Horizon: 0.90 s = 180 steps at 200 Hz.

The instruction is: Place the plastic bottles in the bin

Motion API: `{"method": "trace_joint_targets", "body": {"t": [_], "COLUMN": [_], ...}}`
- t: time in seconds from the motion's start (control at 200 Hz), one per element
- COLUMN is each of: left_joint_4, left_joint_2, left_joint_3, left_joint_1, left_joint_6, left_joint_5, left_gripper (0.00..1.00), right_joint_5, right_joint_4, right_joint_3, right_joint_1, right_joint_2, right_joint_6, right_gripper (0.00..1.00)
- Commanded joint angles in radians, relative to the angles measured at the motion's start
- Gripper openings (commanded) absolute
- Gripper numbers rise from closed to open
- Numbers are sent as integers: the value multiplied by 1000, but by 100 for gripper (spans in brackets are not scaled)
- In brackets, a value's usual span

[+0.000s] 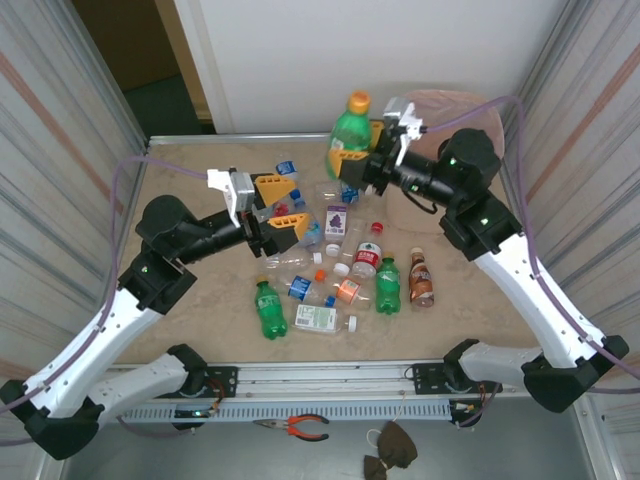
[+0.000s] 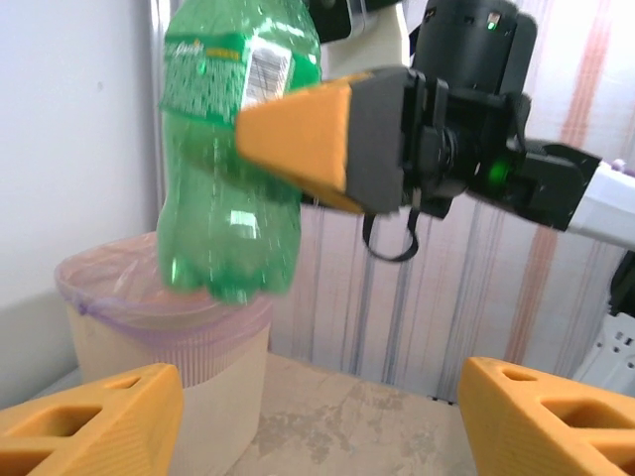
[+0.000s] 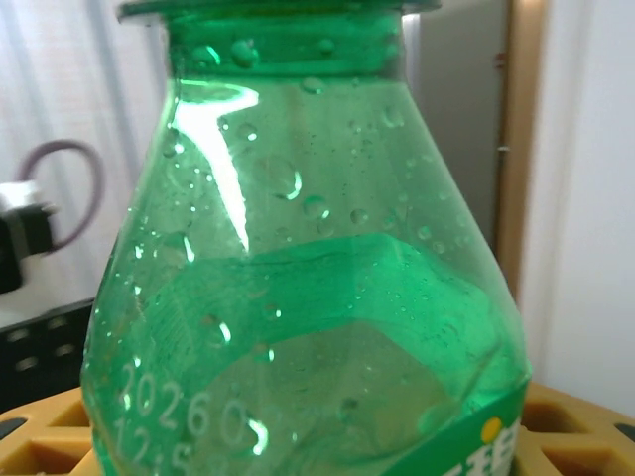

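The pale pink mesh-walled plastic bin [image 1: 455, 105] stands at the tabletop's [image 1: 180, 180] far right corner. The large green plastic bottle with the orange cap [image 1: 350, 135] hangs upright, cap up, clamped in the right gripper's [image 1: 358, 148] fingers, and lies left of the bin's rim rather than over it. The drop probably needs a carry to the right. The left gripper [image 1: 285, 207] hovers with its fingers apart and empty above the scattered small plastic bottles [image 1: 340, 270] mid-tabletop.

We see bright, even light with soft shadows; a white glare streak crosses the large green plastic bottle [image 3: 317, 327], and everything behind it blurs.
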Motion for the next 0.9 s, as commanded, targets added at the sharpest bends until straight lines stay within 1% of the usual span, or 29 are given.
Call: {"method": "trace_joint_targets", "body": {"t": [0.0,0.22,0.441,0.491,0.656,0.771,0.897], "left_joint_4": [-97,-259,-361,-392,-567,-613,-655], "left_joint_2": [-25,-30,-30,-20,46,64,82], "left_joint_3": [-2,24,35,47,130,136,131], "left_joint_1": [2,2,3,4,5,7,43], "left_joint_6": [32,31,7,2,-14,-33,-50], "left_joint_5": [-90,-202,-265,-269,-300,-322,-283], "left_gripper": [74,73,74,74,72,73,72], "right_joint_5": [91,256,359,384,428,456,473], "right_joint_4": [-93,-250,-411,-463,-616,-738,-877], "right_joint_3": [84,208,340,376,499,586,690], "right_joint_1": [-81,-262,-419,-444,-515,-544,-558], "right_joint_2": [25,134,285,326,460,574,705], "right_joint_6": [-31,-62,-63,-65,-65,-65,-67], "right_gripper": [51,51,51,51,51,51,50]}}
